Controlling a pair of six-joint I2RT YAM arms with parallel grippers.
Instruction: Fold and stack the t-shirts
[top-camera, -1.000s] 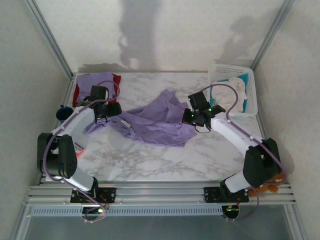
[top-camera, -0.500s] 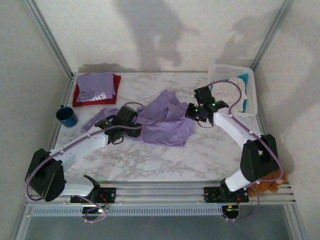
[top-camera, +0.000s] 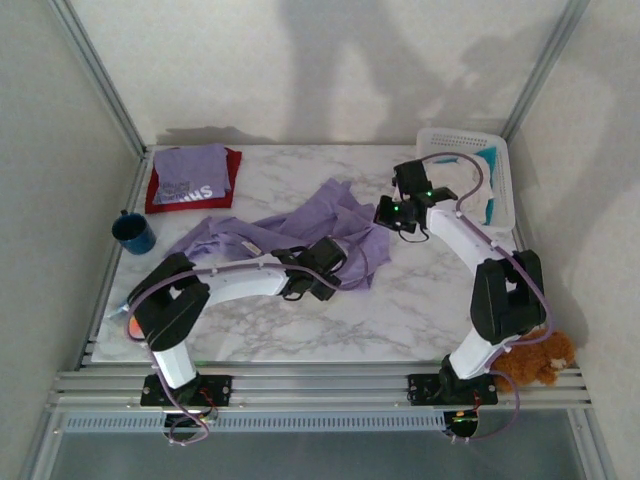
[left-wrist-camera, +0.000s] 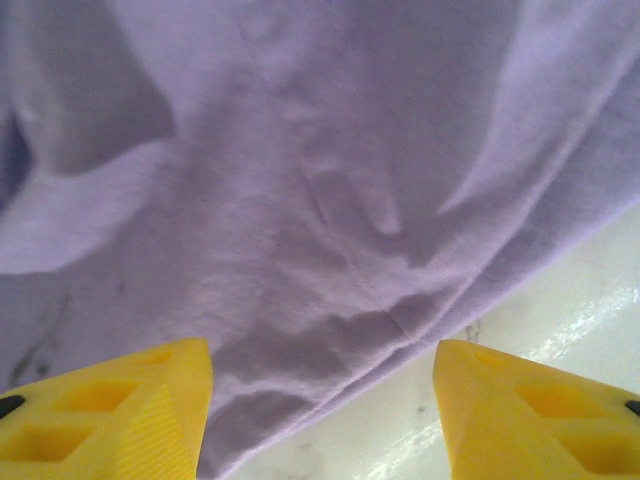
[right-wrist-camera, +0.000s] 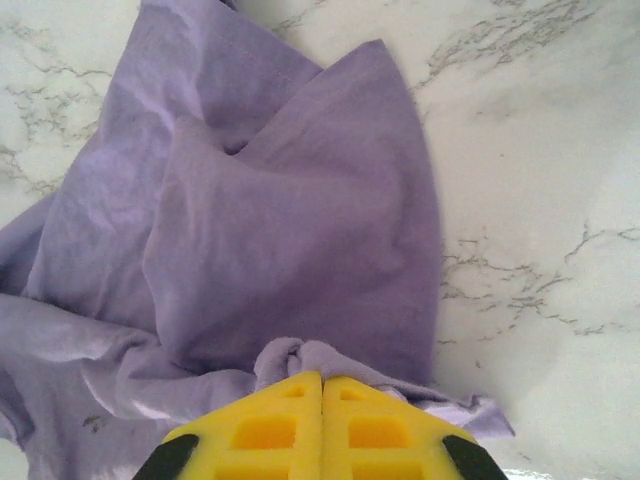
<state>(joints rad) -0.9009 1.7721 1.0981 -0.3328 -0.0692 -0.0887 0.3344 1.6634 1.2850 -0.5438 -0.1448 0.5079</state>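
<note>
A crumpled plain lavender t-shirt (top-camera: 300, 232) lies spread across the middle of the marble table (top-camera: 300, 330). My right gripper (top-camera: 388, 218) is shut on a bunch of its cloth (right-wrist-camera: 300, 356) at its right edge. My left gripper (top-camera: 335, 272) hangs open over the shirt's near hem (left-wrist-camera: 330, 300), yellow fingers (left-wrist-camera: 110, 415) wide apart, one over cloth and one over bare marble. At the back left a folded lavender t-shirt with white lettering (top-camera: 192, 172) lies on top of a folded red t-shirt (top-camera: 232, 160).
A dark blue mug (top-camera: 132, 232) stands at the left edge. A white basket (top-camera: 500, 160) holding white and teal cloth sits at the back right. A brown plush toy (top-camera: 535, 360) lies by the right arm's base. A small red item (top-camera: 133, 322) is near the left arm.
My left arm swung from the back left to the shirt's near right hem. The right gripper shifted slightly back and right, still holding cloth. The shirt's left part now lies stretched out.
</note>
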